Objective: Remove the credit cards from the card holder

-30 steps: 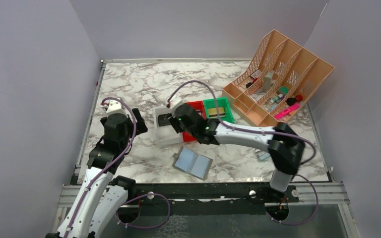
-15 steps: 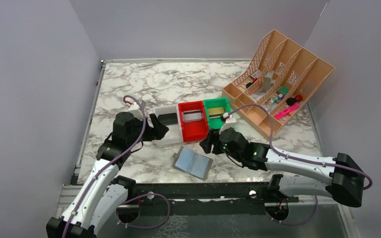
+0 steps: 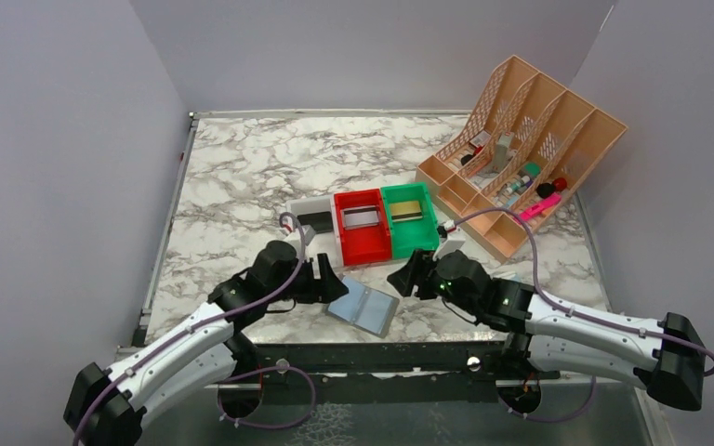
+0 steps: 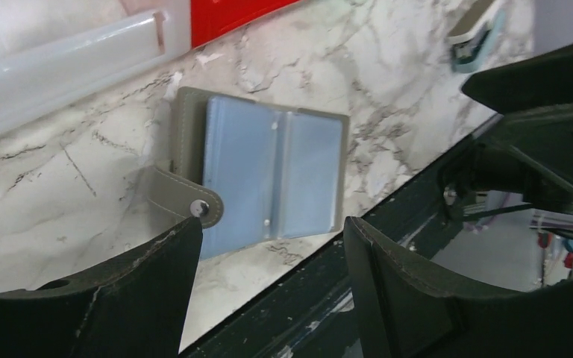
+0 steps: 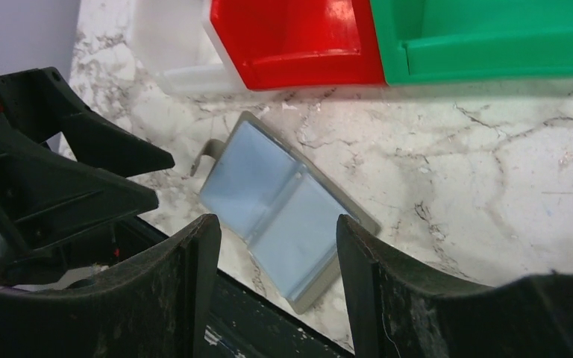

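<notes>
The card holder (image 3: 363, 307) lies open and flat near the table's front edge, its two pale blue panels up and its grey snap tab to the left. My left gripper (image 3: 331, 286) hovers just left of it, open, with nothing between the jaws; in the left wrist view the card holder (image 4: 268, 175) lies just beyond my gripper (image 4: 272, 224). My right gripper (image 3: 403, 279) stands open and empty to the holder's right, looking down on the card holder (image 5: 283, 209). A black credit card (image 3: 313, 221) lies in the white bin (image 3: 299, 206).
A red bin (image 3: 346, 249) and a green bin (image 3: 426, 223) stand beside the white one, each holding a card. A peach desk organizer (image 3: 521, 139) fills the back right. A pale-blue stick-like item (image 4: 477, 33) lies right of the holder. The table's front edge runs just below the holder.
Both arms have swung away from the white bin down to the card holder, the left to its left side, the right to its right. The left jaws have narrowed a little.
</notes>
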